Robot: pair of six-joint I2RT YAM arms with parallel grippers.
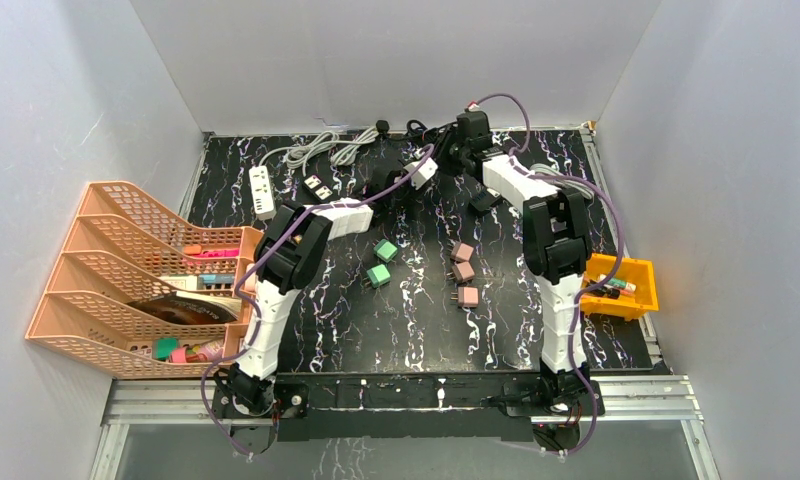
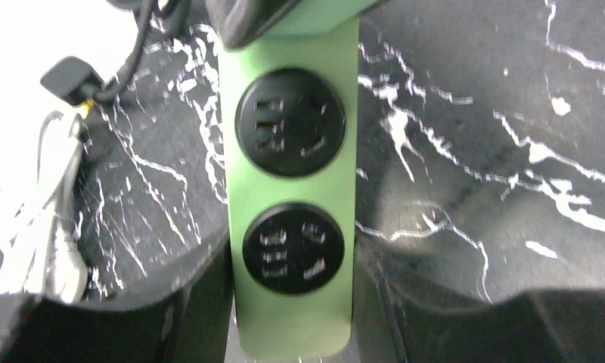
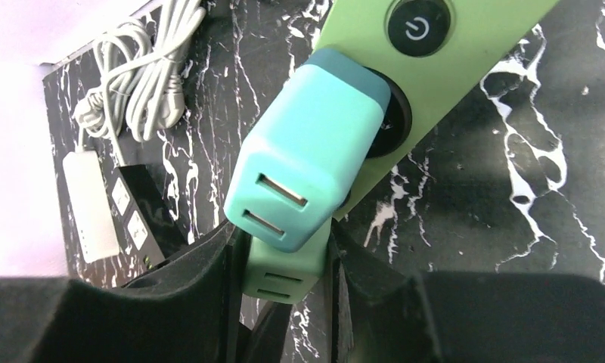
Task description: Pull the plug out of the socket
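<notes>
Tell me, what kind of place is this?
Probably a robot lab: plain grey walls box in a black marbled table, with a white left robot arm and white right robot arm bolted at its edge.

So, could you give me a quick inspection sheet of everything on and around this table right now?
Surface: black marbled table.
Job's things: green power strip with a teal plug seated in one socket; a second mint plug beside it.
Clutter: loose green plugs and pink plugs mid-table; white power strip at the back left; orange file rack on the left and yellow bin on the right, both holding small items.
Jaws: left jaws closed on the green power strip's end; right jaws flank the second mint plug, grip unclear.
Cables: grey cord coiled at the back; purple cables run along both arms.
Surroundings: plain pale walls.
</notes>
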